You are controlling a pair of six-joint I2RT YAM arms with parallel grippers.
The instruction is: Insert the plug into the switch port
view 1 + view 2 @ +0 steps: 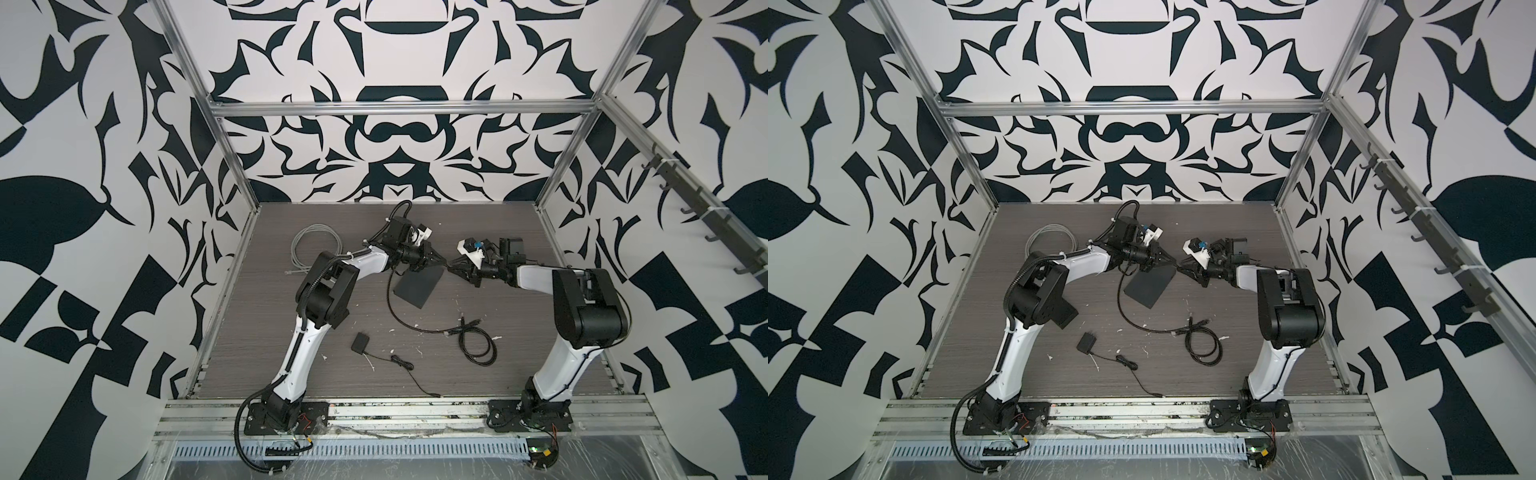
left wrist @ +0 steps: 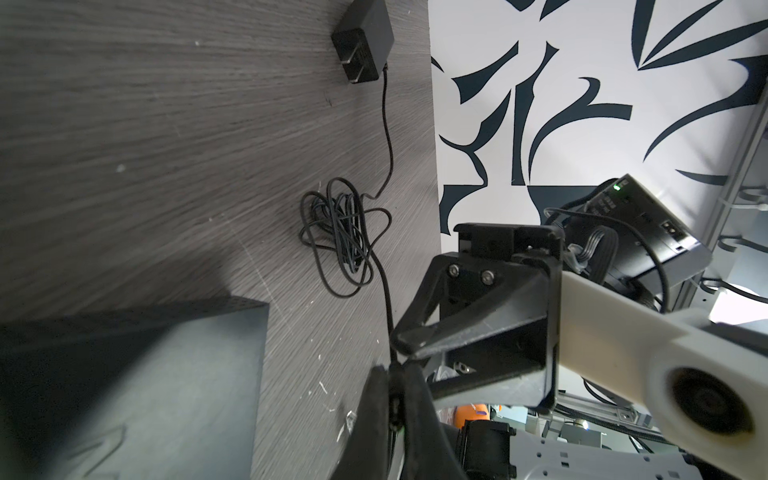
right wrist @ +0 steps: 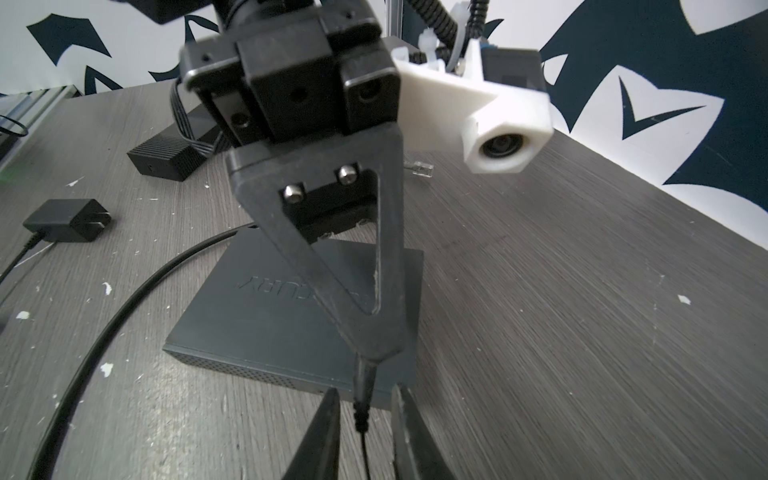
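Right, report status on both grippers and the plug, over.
Left gripper shut on plug, plug not inserted. Right gripper open, fingers either side of the cable. Switch lying flat, ports out of sight.

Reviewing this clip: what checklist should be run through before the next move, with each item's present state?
1. Left gripper shut on the plug: ok.
2. Right gripper gripping the plug's cable: not ok, jaws open either side of it.
3. Switch lying flat on the table: ok.
4. Switch port facing the plug: cannot tell, no port shows.
5. Plug seated in a port: not ok, held clear of the switch.
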